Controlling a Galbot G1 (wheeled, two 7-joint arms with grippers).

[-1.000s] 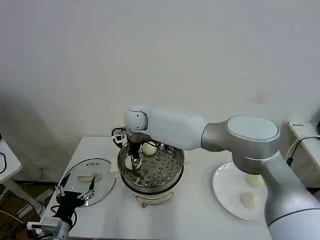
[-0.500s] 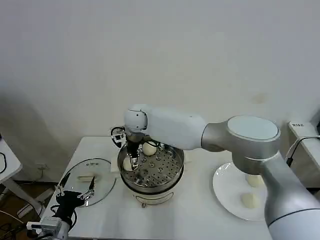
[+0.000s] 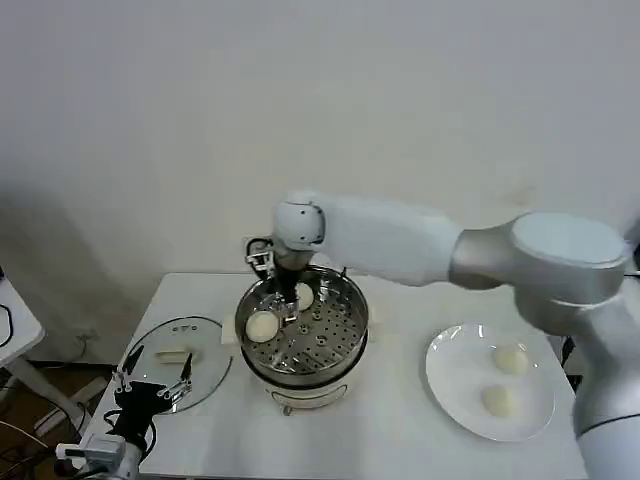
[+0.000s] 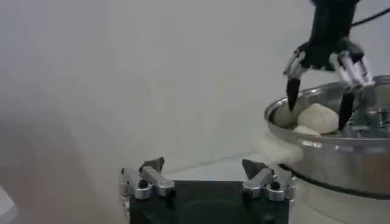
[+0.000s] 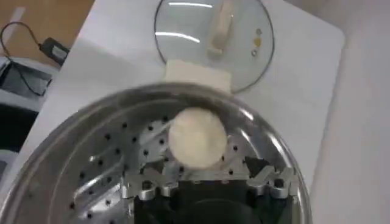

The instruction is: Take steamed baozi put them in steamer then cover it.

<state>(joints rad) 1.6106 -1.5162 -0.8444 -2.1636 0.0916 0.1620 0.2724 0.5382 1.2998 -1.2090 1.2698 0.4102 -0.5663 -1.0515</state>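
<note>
Over the steamer (image 3: 302, 335) at mid-bench, the right claw (image 3: 283, 293) hangs just above the perforated tray, its fingers spread and holding nothing. Two steamed baozi lie on that tray — one (image 3: 262, 325) at the robot's left side of the pot, near the rim, and another (image 3: 301, 296) farther back, close by the claw's fingers. From the right wrist camera, a released bun (image 5: 196, 137) sits on the tray just ahead of the open fingertips (image 5: 265, 178), apart from them. From the left wrist camera, the right claw (image 4: 323, 85) shows above the steamer rim (image 4: 332, 143) with its dark tips parted, and buns (image 4: 317, 118) rest inside below it.

The steamer stands on its cream-white base on the white bench (image 3: 390, 440). To the robot's right, a flat white plate (image 3: 450, 385) carries the other two baozi, one (image 3: 511, 361) farther back and one (image 3: 498, 401) nearer. To the robot's left, the cover (image 3: 181, 363) — clear glass with a cream-white handle — lies flat on the bench, just beside the steamer.

The left claw (image 3: 152, 385) waits high at the near left bench edge, over the cover's near rim, its fingers apart and empty.
</note>
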